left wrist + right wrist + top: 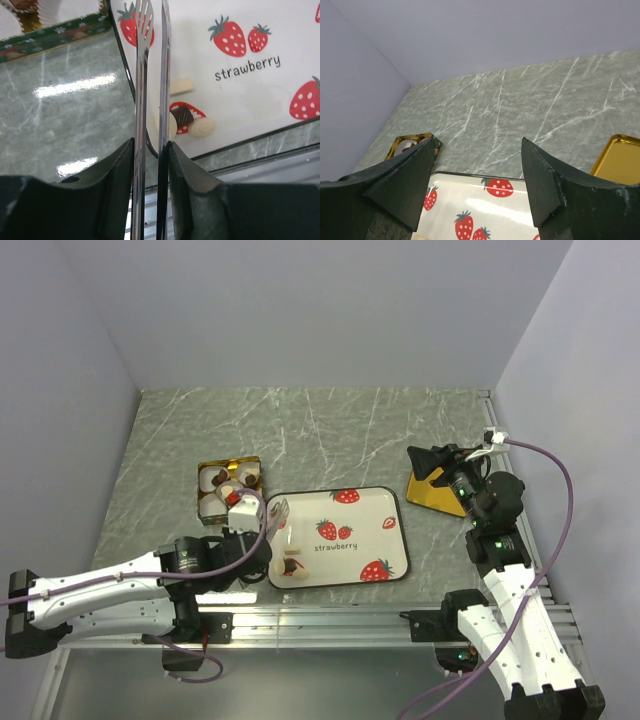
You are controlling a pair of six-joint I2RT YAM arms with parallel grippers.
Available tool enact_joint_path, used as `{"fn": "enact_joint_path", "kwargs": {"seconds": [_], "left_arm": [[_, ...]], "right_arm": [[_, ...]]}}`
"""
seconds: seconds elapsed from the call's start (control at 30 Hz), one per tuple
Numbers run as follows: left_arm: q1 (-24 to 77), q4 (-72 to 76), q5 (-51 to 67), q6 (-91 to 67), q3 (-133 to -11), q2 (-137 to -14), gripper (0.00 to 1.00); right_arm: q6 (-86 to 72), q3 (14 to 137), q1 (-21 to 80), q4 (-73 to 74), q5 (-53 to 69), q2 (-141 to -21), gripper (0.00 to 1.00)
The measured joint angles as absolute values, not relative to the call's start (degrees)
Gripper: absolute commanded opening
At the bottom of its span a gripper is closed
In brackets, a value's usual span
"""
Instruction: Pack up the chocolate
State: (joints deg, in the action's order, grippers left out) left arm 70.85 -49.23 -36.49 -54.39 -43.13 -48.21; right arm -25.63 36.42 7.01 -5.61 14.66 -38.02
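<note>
chocolate (184, 115) at tray (365, 515) near-left edge | left fingers (125, 160) clamp tongs (140, 100) | right fingers (535, 175) wide apart, empty

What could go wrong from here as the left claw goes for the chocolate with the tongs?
1. The tongs in the left claw are squeezed nearly shut with nothing between them, so they likely need to open before a pick.
2. The dark chocolate and white chocolate lie close together near the rim of the tray; a nudge might push one over it.
3. The thin tongs could twist in the grip.
</note>
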Motion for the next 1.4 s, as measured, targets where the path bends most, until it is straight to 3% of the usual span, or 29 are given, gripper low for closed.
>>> {"fn": "enact_joint_path", "kwargs": {"seconds": [1.4], "left_arm": [[95.02, -69.06, -41.32, -79.48, -51.62, -61.56, 0.43]], "right_arm": [[-25.41, 36.42, 7.01, -5.06, 14.48, -38.06, 0.76]]}}
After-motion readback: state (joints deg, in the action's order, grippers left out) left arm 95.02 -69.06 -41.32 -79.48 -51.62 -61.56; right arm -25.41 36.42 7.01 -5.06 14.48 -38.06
